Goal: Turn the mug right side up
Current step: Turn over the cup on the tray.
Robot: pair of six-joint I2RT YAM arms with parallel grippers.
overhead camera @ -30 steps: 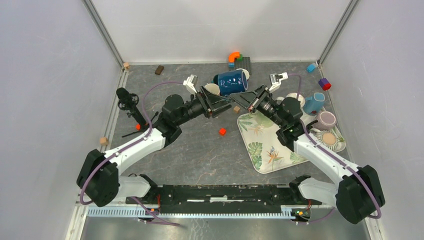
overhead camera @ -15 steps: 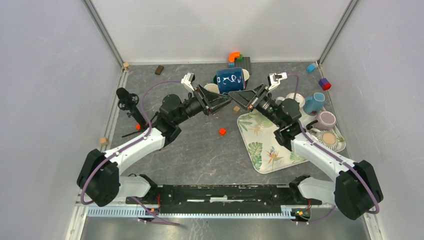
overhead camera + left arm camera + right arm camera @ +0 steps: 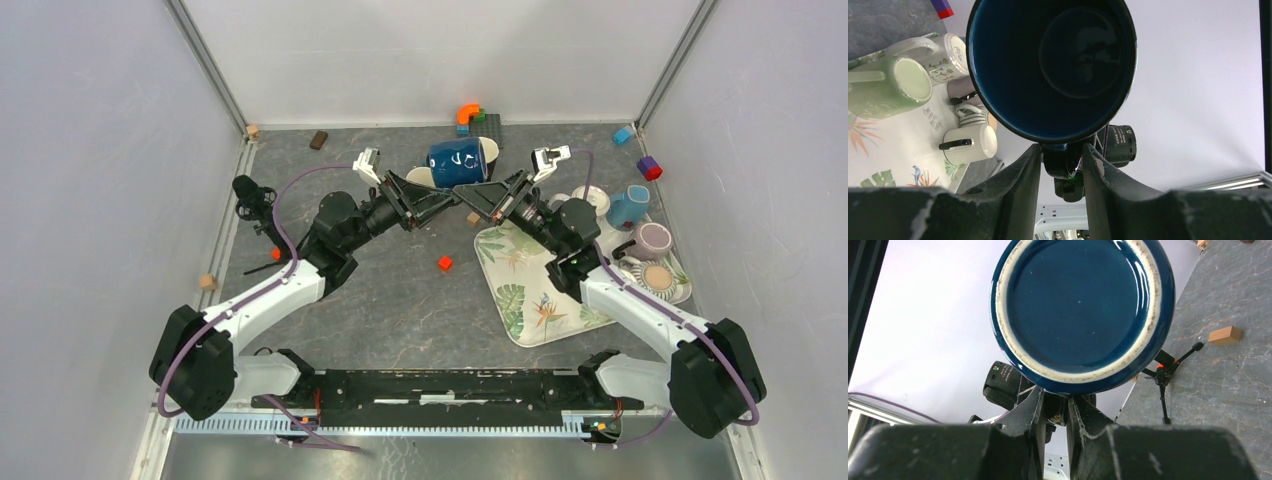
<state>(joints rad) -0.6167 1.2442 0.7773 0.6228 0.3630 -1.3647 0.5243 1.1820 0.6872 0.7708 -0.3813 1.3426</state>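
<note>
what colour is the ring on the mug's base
Off-white, against the dark blue mug; right wrist view shows it best.

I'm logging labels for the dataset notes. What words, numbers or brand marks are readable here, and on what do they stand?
Nothing can be read.
Small white print on the right arm's joint housing, seen in the left wrist view: too small to read.
Small white print on the left arm's joint housing, seen in the right wrist view: too small to read.
Blue mug: no lettering on its inside or its base.
</note>
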